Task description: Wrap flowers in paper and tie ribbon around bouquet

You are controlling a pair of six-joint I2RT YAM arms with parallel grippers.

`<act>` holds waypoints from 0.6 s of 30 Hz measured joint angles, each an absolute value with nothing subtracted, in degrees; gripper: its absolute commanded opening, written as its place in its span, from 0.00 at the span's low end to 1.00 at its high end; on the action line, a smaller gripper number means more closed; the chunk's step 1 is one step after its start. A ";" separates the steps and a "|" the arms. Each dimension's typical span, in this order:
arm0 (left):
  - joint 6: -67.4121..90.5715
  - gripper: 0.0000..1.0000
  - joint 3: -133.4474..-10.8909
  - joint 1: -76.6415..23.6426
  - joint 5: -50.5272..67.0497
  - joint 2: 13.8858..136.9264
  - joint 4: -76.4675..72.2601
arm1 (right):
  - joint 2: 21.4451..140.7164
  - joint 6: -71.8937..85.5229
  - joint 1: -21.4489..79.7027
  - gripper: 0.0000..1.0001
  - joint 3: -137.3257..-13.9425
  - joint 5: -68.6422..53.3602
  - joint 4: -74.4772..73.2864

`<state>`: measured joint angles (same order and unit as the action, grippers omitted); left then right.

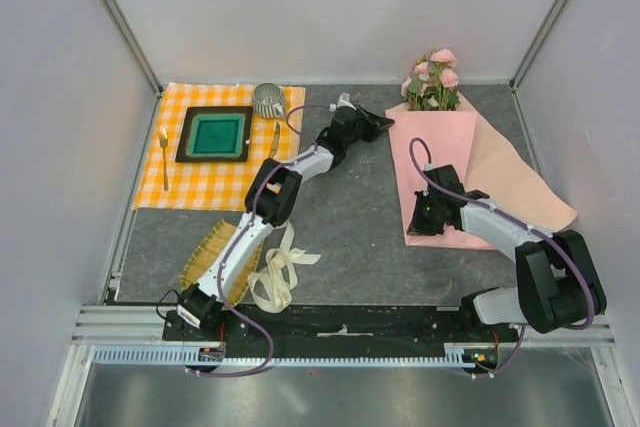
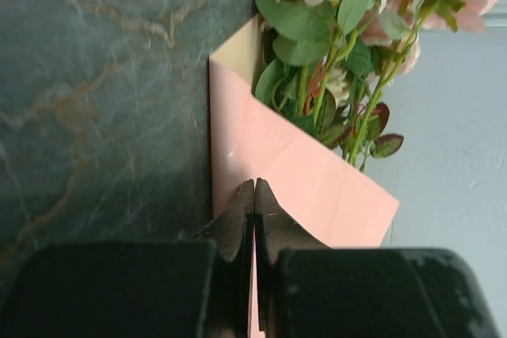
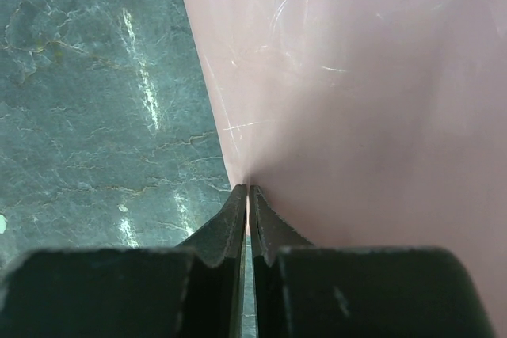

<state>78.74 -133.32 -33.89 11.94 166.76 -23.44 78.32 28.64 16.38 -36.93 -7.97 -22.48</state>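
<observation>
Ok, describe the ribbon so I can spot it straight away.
Go to the near-left part of the grey table, by the left arm base. Just right of the yellow-green woven mat lies the ribbon. It is the only cream band, flat and loosely looped, where the mat is a ribbed rectangle.

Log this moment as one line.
left gripper: shut on paper edge | right gripper: shut on paper edge | flowers: stems under folded paper | ribbon: loose, untouched
</observation>
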 measured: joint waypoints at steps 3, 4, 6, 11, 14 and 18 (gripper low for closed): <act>78.26 0.02 -136.49 -33.71 10.44 168.27 -22.35 | 77.67 28.77 16.38 0.10 -36.91 -8.14 -22.83; 78.15 0.02 -137.29 -33.69 10.28 168.77 -22.20 | 77.65 28.80 16.38 0.10 -36.91 -8.14 -22.85; 77.19 0.02 -138.74 -33.56 9.78 169.21 -20.84 | 77.65 28.80 16.38 0.10 -36.91 -8.14 -22.92; 69.06 0.19 -140.31 -33.04 12.82 168.31 -14.72 | 77.65 28.71 16.38 0.16 -37.12 -8.01 -23.62; 63.13 0.27 -136.03 -32.67 17.15 163.68 -9.52 | 77.10 28.67 16.38 0.24 -37.47 -7.40 -24.69; 57.98 0.27 -123.68 -32.56 22.68 151.74 -5.58 | 73.45 28.99 16.34 0.24 -37.47 -5.52 -26.72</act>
<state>57.98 -123.68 -32.56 22.68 151.74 -5.58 73.45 28.99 16.34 -37.47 -5.52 -26.72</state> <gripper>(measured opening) 0.272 0.235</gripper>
